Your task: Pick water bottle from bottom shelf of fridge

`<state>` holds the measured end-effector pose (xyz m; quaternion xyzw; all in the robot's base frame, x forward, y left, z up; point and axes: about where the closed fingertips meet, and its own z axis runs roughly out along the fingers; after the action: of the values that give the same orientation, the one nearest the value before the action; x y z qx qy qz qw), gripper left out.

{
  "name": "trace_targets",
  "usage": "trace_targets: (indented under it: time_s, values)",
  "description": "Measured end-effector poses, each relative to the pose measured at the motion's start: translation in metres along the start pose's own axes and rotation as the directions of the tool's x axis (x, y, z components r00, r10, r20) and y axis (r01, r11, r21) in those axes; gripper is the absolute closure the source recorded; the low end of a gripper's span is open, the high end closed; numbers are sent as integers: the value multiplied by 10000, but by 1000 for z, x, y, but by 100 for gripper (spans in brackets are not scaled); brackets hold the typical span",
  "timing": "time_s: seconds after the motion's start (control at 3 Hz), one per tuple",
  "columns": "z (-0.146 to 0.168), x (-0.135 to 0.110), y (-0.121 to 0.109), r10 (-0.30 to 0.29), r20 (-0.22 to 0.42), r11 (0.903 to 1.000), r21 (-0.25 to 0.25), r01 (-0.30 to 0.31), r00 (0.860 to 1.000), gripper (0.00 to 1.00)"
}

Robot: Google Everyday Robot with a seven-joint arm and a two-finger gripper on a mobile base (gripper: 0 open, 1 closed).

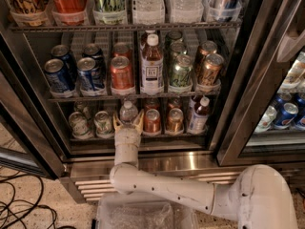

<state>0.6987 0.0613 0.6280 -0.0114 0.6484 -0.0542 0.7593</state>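
Observation:
The fridge [240,99] stands open in front of me. On its bottom shelf [162,140] a small clear water bottle [127,110] with a white cap stands in the third lane from the left. My gripper [127,123] reaches up from below to the shelf front. Its two tan fingertips [116,123] stand apart, one on each side of the bottle's lower part. The bottle's base is hidden behind the gripper's wrist. I cannot tell whether the fingers touch the bottle.
Green cans [103,122] stand left of the bottle, copper cans [152,120] and a small amber tea bottle [198,115] right of it. The rack above holds cans and a tall tea bottle [151,65]. A louvred grille [90,185] and cables [19,206] lie below left.

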Motion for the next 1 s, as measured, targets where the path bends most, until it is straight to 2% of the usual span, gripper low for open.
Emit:
trace_targets:
  time_s: [0.33,0.67,1.0]
  values:
    - [7,13,3,30,-190,10000,-84,-31,9998,45]
    - [7,12,3,45,-207,9999,-110,-47,9998,68]
    - [-8,15,-11,441,208,9990,-80,-440,9988,91]
